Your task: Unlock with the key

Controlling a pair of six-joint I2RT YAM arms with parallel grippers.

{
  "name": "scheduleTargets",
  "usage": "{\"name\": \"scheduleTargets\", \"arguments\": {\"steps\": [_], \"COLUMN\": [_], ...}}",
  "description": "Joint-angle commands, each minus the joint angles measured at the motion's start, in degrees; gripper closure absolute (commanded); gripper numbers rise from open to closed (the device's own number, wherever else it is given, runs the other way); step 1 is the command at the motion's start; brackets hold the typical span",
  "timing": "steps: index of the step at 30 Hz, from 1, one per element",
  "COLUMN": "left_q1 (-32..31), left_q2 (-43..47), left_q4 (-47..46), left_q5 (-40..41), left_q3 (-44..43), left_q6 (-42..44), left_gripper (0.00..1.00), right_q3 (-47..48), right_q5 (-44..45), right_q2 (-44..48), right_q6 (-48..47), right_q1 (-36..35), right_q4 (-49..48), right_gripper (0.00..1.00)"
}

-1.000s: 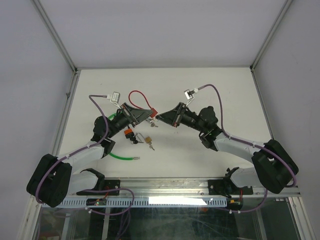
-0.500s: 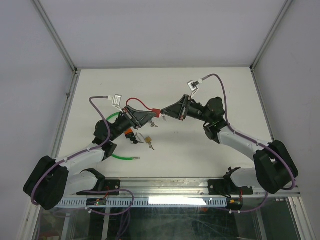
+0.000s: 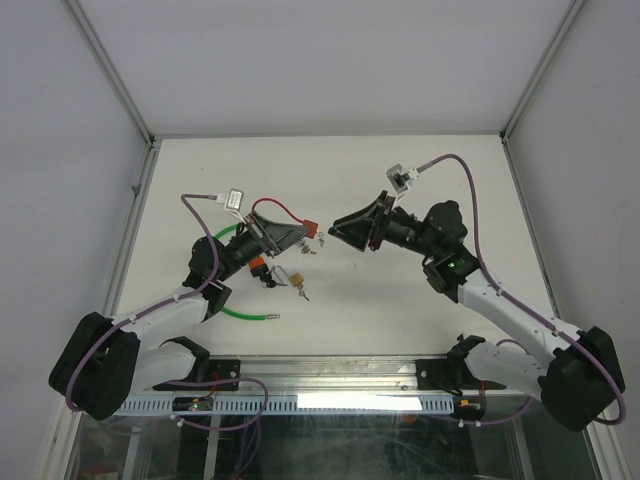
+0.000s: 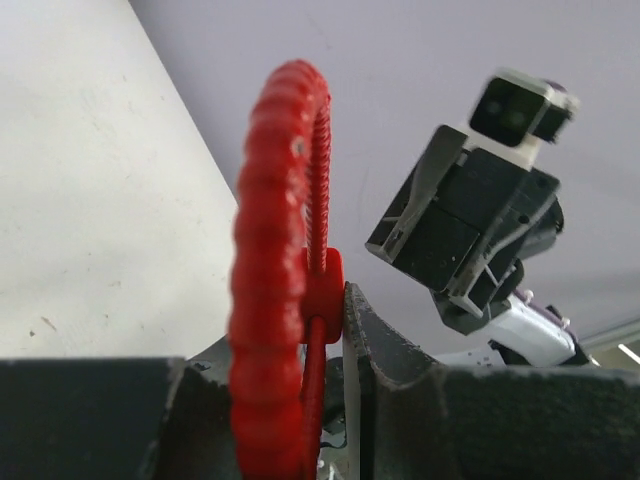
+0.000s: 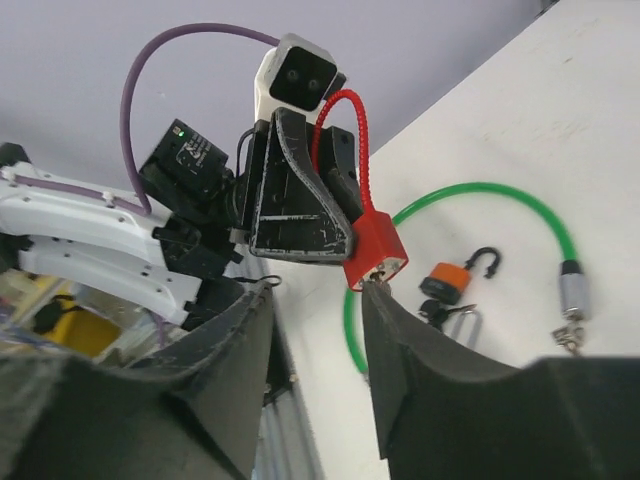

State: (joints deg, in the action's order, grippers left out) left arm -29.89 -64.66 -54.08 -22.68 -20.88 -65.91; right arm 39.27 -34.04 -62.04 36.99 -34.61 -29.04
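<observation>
The red cable padlock with its plastic-coated loop (image 3: 309, 230) hangs above the pale counter (image 3: 380, 310), a little toward 9 o'clock from the middle. The left tool (image 3: 300, 232) is clamped on it, and the left wrist view shows the red cable (image 4: 275, 300) pinched between the two dark fingers. A small metal key (image 3: 318, 239) dangles just under the lock body. I cannot tell whether it sits in the keyhole.

The change is on the other side. Half a second ago the right tool (image 3: 335, 228) was up against the lock body; now it has drawn back toward 3 o'clock and stands near but apart. Its fingers are parted narrowly with nothing between them, and its own camera sees the red lock body (image 5: 375, 250) beyond the gap.

In my judgement the key is either placed or was let go, and the lock looks closed, so the turn is likely not yet done.

On the counter at about 7 o'clock of the held lock lie a green cable (image 3: 240, 313), an orange padlock (image 3: 257, 265) and a brass padlock (image 3: 295, 277).
</observation>
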Motion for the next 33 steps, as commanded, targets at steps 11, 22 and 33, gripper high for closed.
{"name": "scheduleTargets", "arguments": {"steps": [11,22,33], "left_q1": [2.12,2.12,2.12], "left_q2": [-1.78,-0.58,-0.73], "left_q4": [2.59,8.11,7.44], "left_q5": [-10.65,-14.01,-14.85], "left_q3": [-6.17,-8.15,-8.30], "left_q6": [-0.33,2.67,2.16], "left_gripper": [1.00,1.00,1.00], "right_q3": [-4.94,-6.49,-5.92], "right_q5": [17.36,25.34,24.64], "right_q2": [8.19,6.02,3.13], "right_q6": [-42.06,-50.16,-49.82], "right_q1": [-8.99,-16.03,-16.84], "right_q4": [11.76,3.08,2.65], "right_gripper": [0.52,0.57,0.69]}}
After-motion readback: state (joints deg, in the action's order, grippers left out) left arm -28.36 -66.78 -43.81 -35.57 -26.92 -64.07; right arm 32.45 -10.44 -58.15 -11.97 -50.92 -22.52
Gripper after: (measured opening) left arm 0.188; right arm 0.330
